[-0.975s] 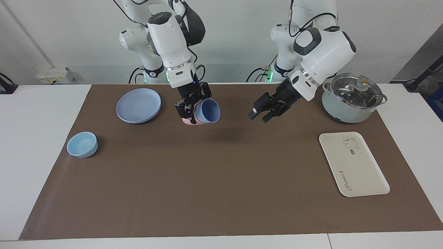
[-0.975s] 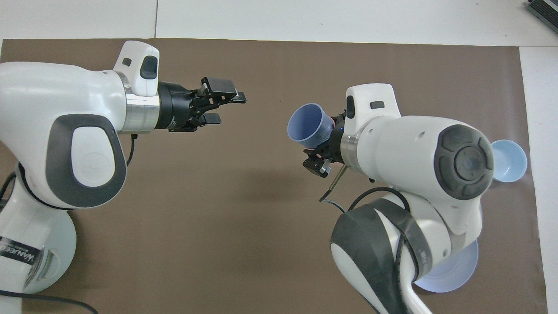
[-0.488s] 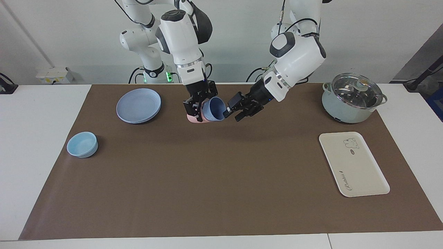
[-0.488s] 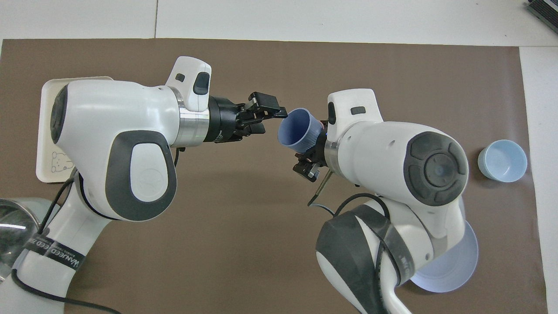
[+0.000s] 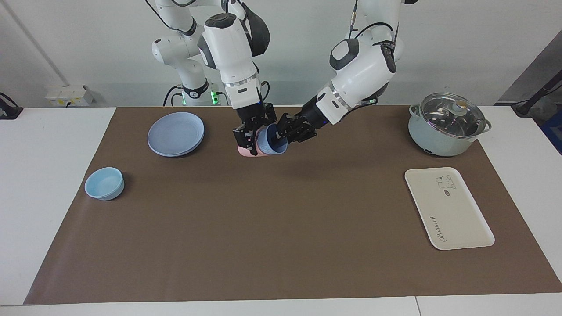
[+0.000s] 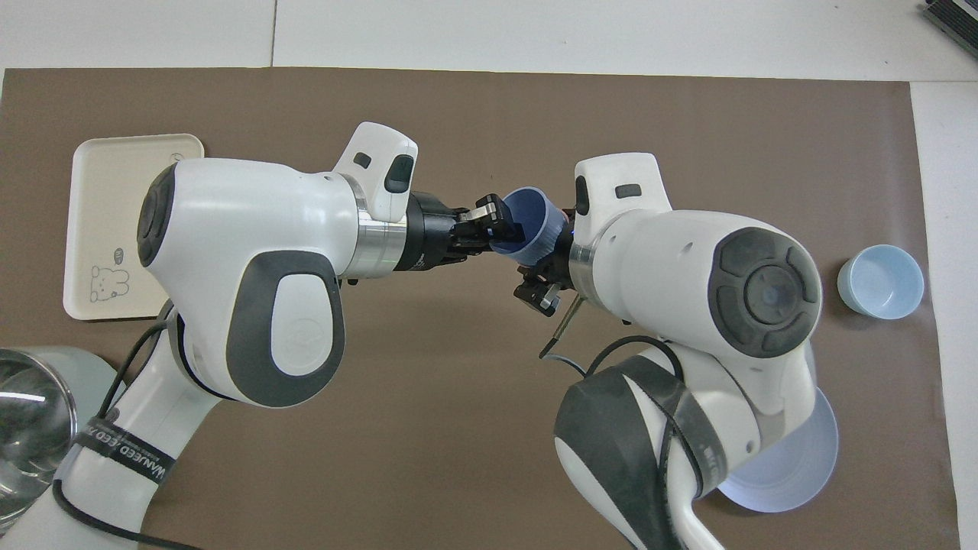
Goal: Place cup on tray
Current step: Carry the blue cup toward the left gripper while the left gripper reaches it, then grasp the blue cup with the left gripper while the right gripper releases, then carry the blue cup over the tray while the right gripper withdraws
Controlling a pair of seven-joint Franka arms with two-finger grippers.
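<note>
The periwinkle-blue cup [image 5: 273, 145] is nested in a salmon-pink cup [image 5: 242, 151], tipped on its side with its mouth toward the left arm's end. My right gripper [image 5: 249, 139] grips the pink cup and holds both above the brown mat. My left gripper [image 5: 281, 133] is closing at the blue cup's mouth, with one finger inside the rim and one outside. In the overhead view the blue cup [image 6: 536, 229] sits between the left gripper [image 6: 495, 226] and the right gripper [image 6: 547, 266]. The cream tray [image 5: 452, 219] lies flat at the left arm's end and also shows in the overhead view [image 6: 114, 198].
A lidded pot [image 5: 448, 125] stands nearer to the robots than the tray. Stacked blue plates [image 5: 175, 134] and a light-blue bowl [image 5: 104, 183] lie toward the right arm's end. The brown mat [image 5: 281, 228] covers the table.
My left gripper has swung from near the pot across to the blue cup's rim. My right gripper has shifted slightly toward it with the cups.
</note>
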